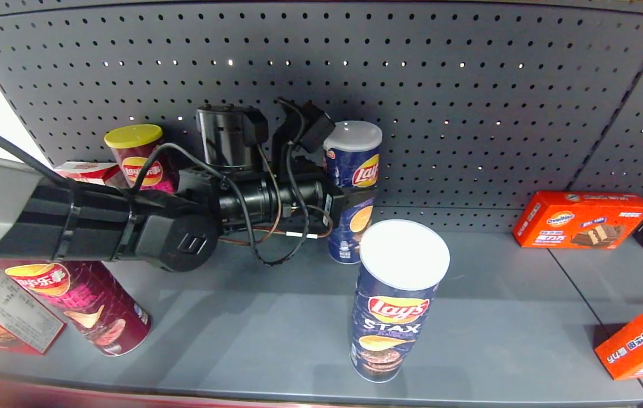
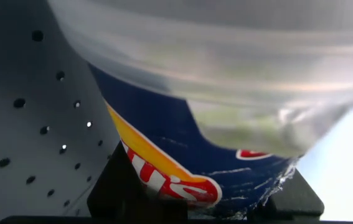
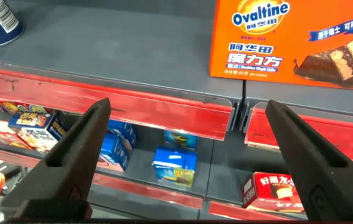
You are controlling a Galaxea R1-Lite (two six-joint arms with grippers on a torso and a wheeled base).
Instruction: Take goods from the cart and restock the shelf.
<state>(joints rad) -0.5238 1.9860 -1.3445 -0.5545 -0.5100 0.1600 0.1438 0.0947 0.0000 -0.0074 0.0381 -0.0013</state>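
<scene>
A blue chips can (image 1: 353, 170) with a clear lid is held just above the back of the grey shelf (image 1: 276, 334), close to the pegboard. My left arm comes in from the left, and my left gripper (image 1: 357, 196) is shut on this can's middle. In the left wrist view the can (image 2: 182, 155) sits tight between the dark fingers (image 2: 117, 196). A second blue chips can (image 1: 392, 303) stands free near the shelf's front. My right gripper (image 3: 187, 106) hangs open and empty before the red rail (image 3: 132, 99) on the shelf's front edge.
A maroon can with a yellow lid (image 1: 141, 156) stands back left, and another maroon can (image 1: 92, 309) stands front left beside red boxes (image 1: 7, 317). Orange boxes (image 1: 579, 220) (image 1: 641, 343) sit to the right. A lower shelf holds blue boxes (image 3: 175, 165).
</scene>
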